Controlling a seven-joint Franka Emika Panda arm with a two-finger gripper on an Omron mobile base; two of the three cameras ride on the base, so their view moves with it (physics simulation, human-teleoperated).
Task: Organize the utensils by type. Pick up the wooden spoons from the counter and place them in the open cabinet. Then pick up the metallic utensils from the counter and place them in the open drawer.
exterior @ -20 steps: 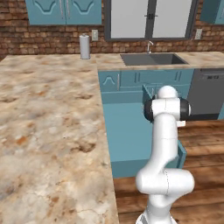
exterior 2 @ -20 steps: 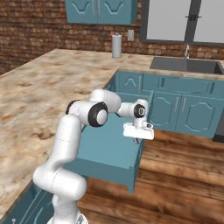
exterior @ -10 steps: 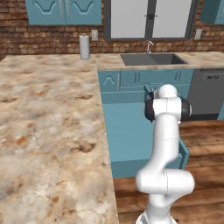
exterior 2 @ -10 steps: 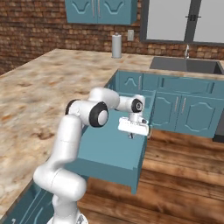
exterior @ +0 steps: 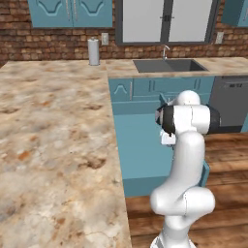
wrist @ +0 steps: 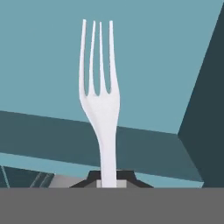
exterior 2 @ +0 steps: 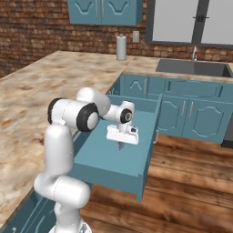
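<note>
Left base view shows the counter [exterior: 53, 145] on the left side, a beige stone top with brown blotches that runs from near to far. At its far end a paper towel roll [exterior: 93, 52] stands upright near the brick wall [exterior: 48, 29]. To the right of the roll, further along the far side, there is the sink [exterior: 167, 65] with its tap, under a window. Right of the counter edge the open drawer [exterior: 140, 145] reaches out into the room, and the white arm [exterior: 186, 160] rises in front of it and hides its right part.

In the right base view the counter [exterior 2: 32, 100] is again on the left and the roll [exterior 2: 121, 47] stands at the far end. The drawer [exterior 2: 136, 159] is in the middle, with a flat plain floor and low sides. The gripper [exterior 2: 120, 144] hangs above the drawer floor and points down, near the middle of the drawer. On the right, wooden floor [exterior 2: 191, 191] lies below the teal cabinets [exterior 2: 191, 111].

In the hand view the fingers [wrist: 124, 178] are clenched on the handle of a fork [wrist: 101, 100], a thin pale silver one with four tines. The tines point away from the hand, toward the teal floor of the drawer [wrist: 153, 52]. The fork is in the air and I cannot tell how far it is from the floor. To the right a darker drawer wall [wrist: 205, 118] stands.
</note>
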